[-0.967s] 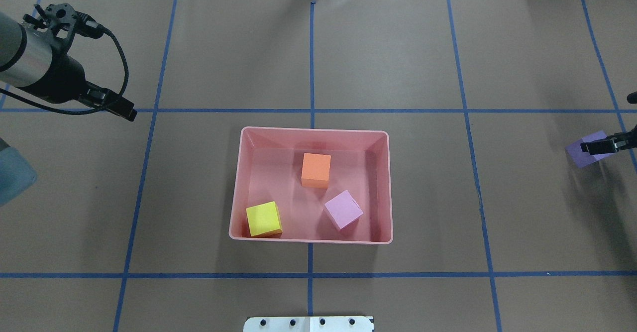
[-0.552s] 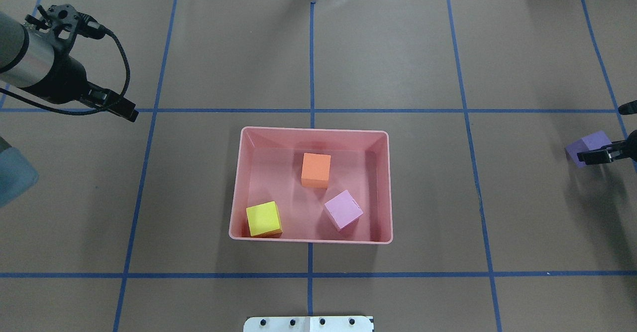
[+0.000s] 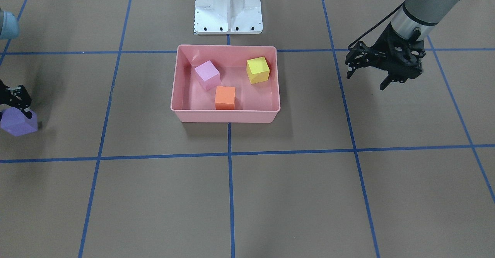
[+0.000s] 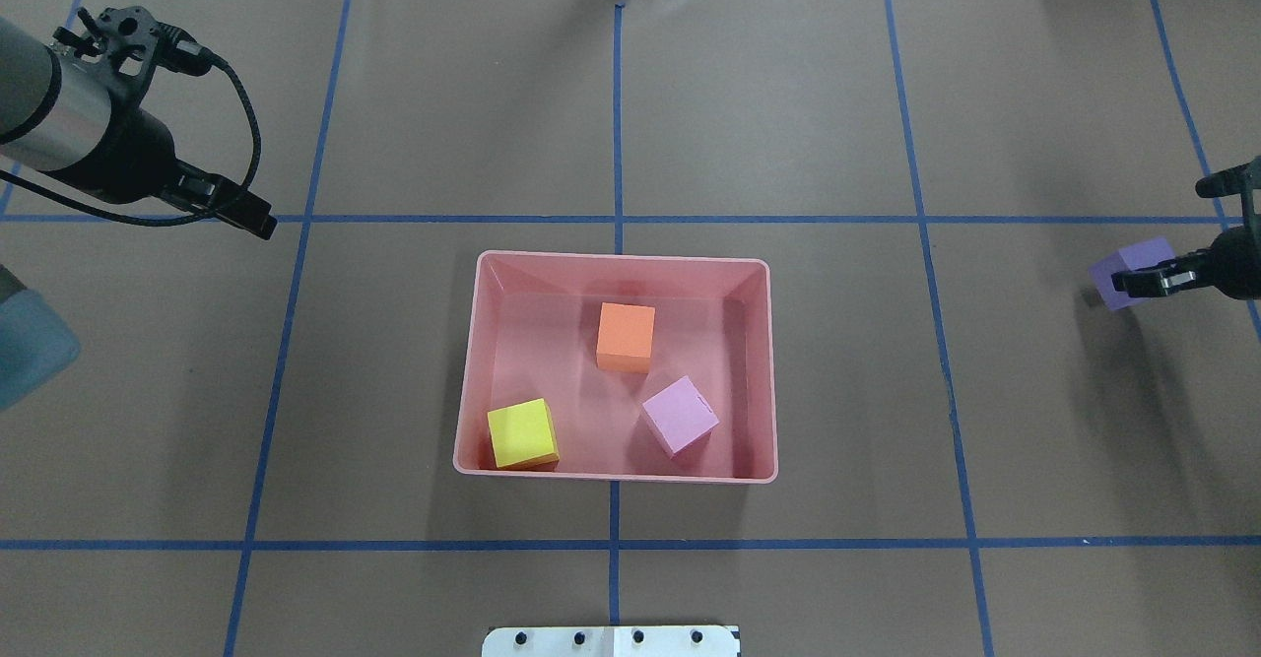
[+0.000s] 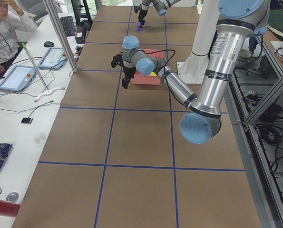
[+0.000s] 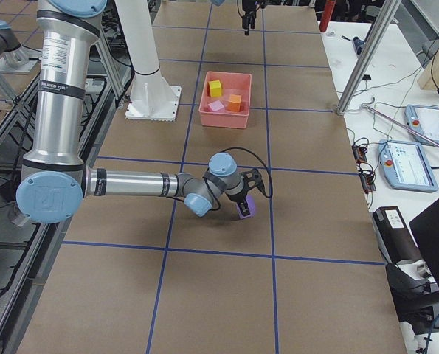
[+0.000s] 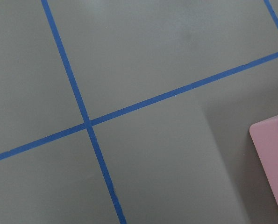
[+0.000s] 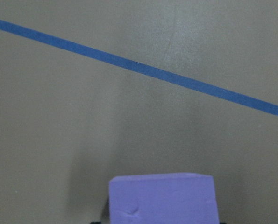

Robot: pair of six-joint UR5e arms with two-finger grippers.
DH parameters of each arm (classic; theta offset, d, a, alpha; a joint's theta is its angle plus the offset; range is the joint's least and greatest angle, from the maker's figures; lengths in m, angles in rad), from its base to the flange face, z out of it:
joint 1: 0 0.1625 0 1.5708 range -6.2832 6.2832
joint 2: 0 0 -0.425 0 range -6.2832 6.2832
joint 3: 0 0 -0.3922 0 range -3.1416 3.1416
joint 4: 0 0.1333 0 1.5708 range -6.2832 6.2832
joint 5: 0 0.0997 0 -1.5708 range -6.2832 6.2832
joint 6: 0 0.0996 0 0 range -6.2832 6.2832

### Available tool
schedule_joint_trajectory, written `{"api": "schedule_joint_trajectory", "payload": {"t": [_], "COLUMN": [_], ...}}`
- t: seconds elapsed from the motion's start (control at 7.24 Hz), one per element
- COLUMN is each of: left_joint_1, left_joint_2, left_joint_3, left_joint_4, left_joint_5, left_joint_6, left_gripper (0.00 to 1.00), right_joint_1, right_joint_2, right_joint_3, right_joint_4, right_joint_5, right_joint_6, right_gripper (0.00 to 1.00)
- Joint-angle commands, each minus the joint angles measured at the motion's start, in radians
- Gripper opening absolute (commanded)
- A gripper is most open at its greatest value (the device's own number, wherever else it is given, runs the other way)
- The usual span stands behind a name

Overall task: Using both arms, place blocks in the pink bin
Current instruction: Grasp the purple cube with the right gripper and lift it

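Note:
The pink bin (image 4: 621,257) sits mid-table and holds the yellow block (image 4: 522,432), the orange block (image 4: 626,336) and the pink-lilac block (image 4: 680,415). My right gripper (image 4: 1148,279) is at the far right edge, shut on the violet block (image 4: 1128,265) and holding it just above the table. The block fills the bottom of the right wrist view (image 8: 162,198). My left gripper (image 3: 365,82) hangs open and empty over bare table, well to the bin's left in the overhead view (image 4: 251,216). The bin's corner (image 7: 274,158) shows in the left wrist view.
The white base stand (image 3: 228,8) is close behind the bin on the robot's side. Blue tape lines (image 4: 618,544) cross the brown table cover. Operators' desks with tablets (image 5: 17,76) lie beyond the far table edge.
My right gripper has carried the violet block a short way towards the bin and raised it off the table. My left arm has shifted only slightly.

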Motion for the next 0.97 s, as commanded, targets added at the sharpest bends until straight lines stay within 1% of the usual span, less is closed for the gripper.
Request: {"api": "schedule_joint_trajectory", "payload": {"t": [0.0, 0.14, 0.28, 0.41, 0.55, 0.69, 0.83], "left_joint_1": [0.000, 0.000, 0.002, 0.002, 0.003, 0.002, 0.003], "left_joint_2": [0.001, 0.004, 0.007, 0.014, 0.015, 0.015, 0.015], "left_joint_3": [0.001, 0.001, -0.001, 0.001, 0.008, 0.010, 0.011], "left_joint_4": [0.000, 0.000, -0.002, -0.030, -0.035, -0.037, -0.035], "left_joint_5": [0.000, 0.000, 0.002, 0.002, 0.002, 0.002, 0.002], "left_joint_6": [0.001, 0.003, 0.003, 0.003, 0.001, 0.001, 0.001], "left_gripper": [1.00, 1.00, 1.00, 1.00, 1.00, 1.00, 1.00], "right_joint_1": [-0.013, -0.033, -0.060, -0.092, -0.165, -0.273, -0.366], "right_joint_2": [0.109, 0.163, 0.192, 0.244, 0.336, 0.434, 0.536], "right_joint_3": [0.091, 0.117, 0.186, 0.273, 0.353, 0.393, 0.401], "right_joint_4": [-0.093, -0.095, -0.137, -0.273, -0.490, -0.660, -0.806], "right_joint_5": [0.003, 0.003, 0.000, -0.009, -0.056, -0.177, -0.268], "right_joint_6": [0.190, 0.309, 0.441, 0.523, 0.601, 0.702, 0.782], "right_gripper": [0.00, 0.00, 0.00, 0.00, 0.00, 0.00, 0.00]}}
